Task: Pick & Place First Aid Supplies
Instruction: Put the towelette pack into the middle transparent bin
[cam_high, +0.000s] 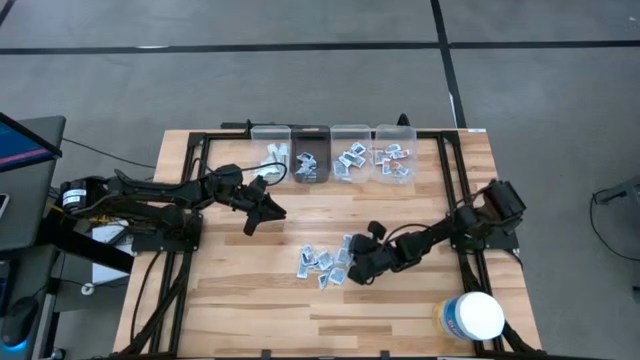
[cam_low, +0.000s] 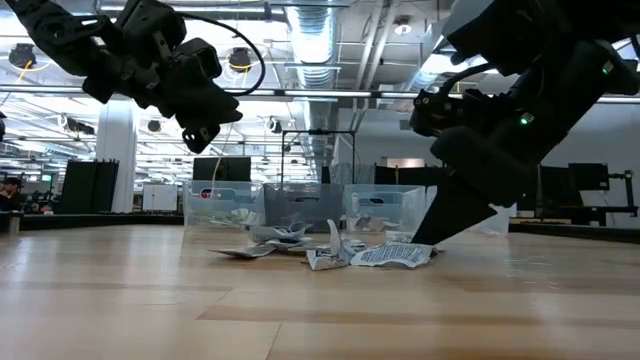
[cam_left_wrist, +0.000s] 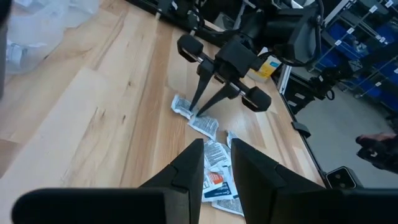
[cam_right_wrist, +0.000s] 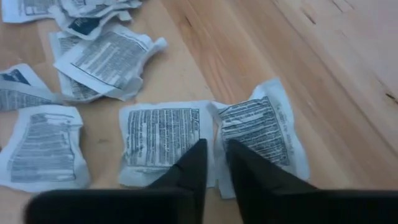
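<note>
Several first aid supplies, small white paper packets with dark print, lie loose on the wooden table near its middle. In the right wrist view they show spread flat. My right gripper is down at the right end of this pile, closing on the edge of one packet that lies beside another. My left gripper hangs above the table, left of the pile and clear of it. Its fingers stand a little apart with nothing between them. My right gripper has its two fingertips on either side of the packet's side edge, where that edge meets the neighbouring packet. The fingers slant down from the table's right side. The packet lies flat on the table.
Three clear bins and one dark bin holding more packets stand in a row at the table's far edge. A large white round tub stands at the near right corner. Bare wood lies between the pile and the bins.
</note>
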